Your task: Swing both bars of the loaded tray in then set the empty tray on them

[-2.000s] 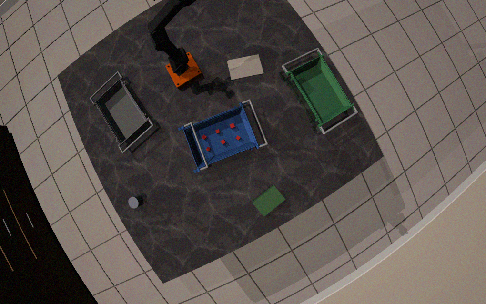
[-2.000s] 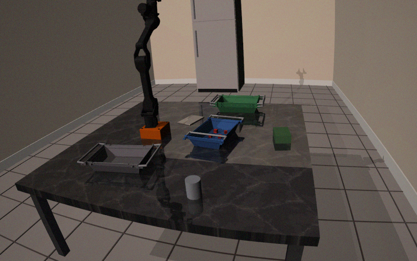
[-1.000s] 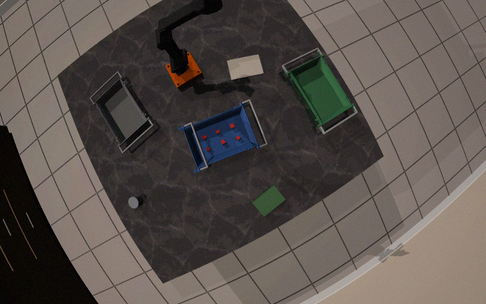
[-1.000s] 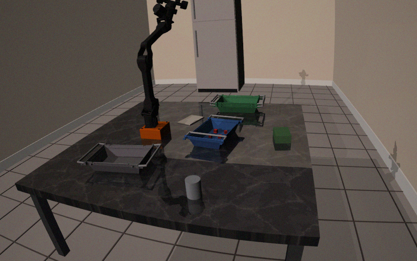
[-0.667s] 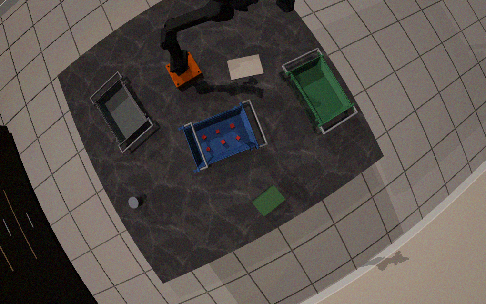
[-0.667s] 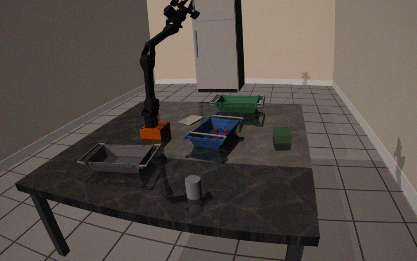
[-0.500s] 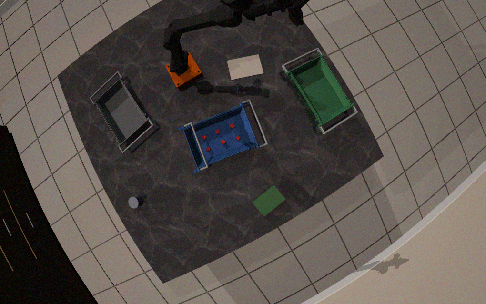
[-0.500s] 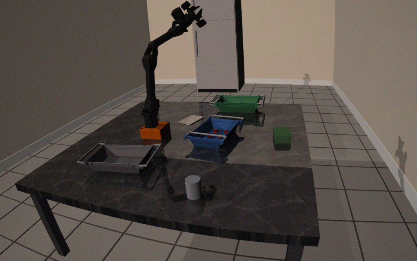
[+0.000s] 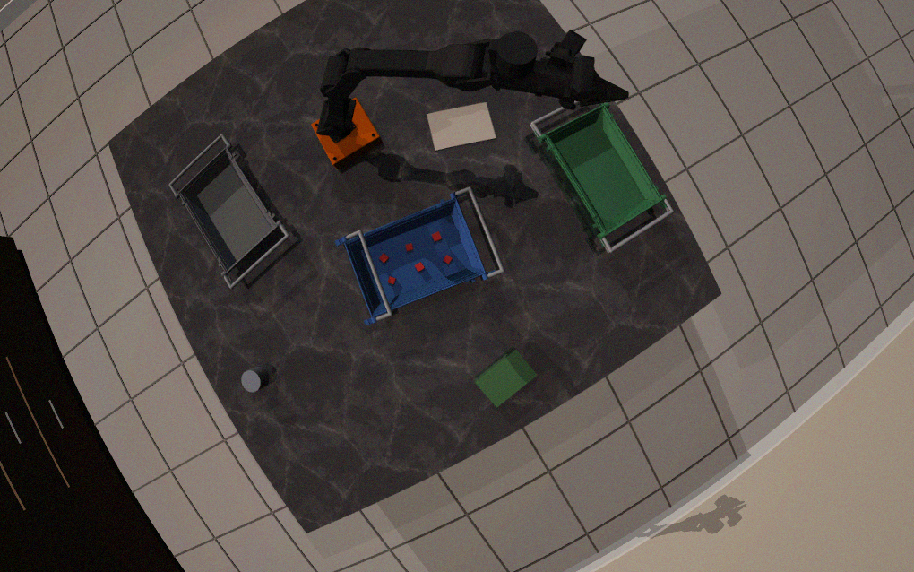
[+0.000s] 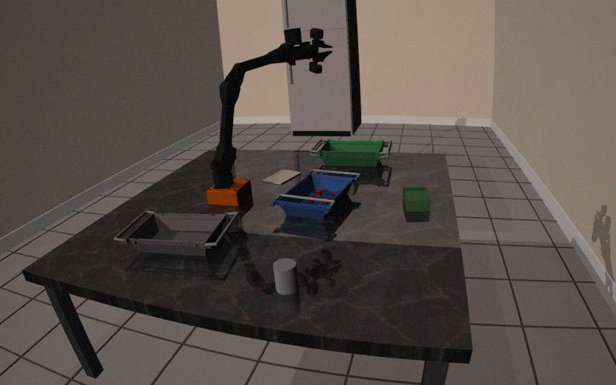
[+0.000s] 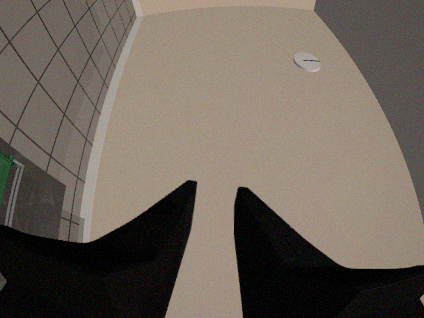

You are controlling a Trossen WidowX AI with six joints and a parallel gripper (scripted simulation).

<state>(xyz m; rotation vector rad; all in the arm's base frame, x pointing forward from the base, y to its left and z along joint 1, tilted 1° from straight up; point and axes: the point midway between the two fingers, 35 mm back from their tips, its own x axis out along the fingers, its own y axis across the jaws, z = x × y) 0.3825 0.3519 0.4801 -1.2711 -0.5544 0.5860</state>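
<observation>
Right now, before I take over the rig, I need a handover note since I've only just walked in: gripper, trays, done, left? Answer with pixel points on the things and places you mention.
Gripper (image 9: pixel 625 95) (image 10: pixel 331 49) (image 11: pixel 216 193): slightly open, holding nothing, raised near the green tray (image 9: pixel 596 161) (image 10: pixel 349 159).
Load: six red blocks (image 9: pixel 418 266) in the blue tray (image 9: pixel 471 239) (image 10: pixel 302 210).
Empties: green and grey (image 9: pixel 236 215) (image 10: pixel 168 248) trays, on opposite sides; which one is meant is unclear.
Done: blue tray's grey-side bar (image 9: pixel 374 272) (image 10: pixel 305 199) is across.
Left: swing in its green-side bar (image 9: pixel 487 230) (image 10: pixel 333 172), set an empty tray level on both, release.
</observation>
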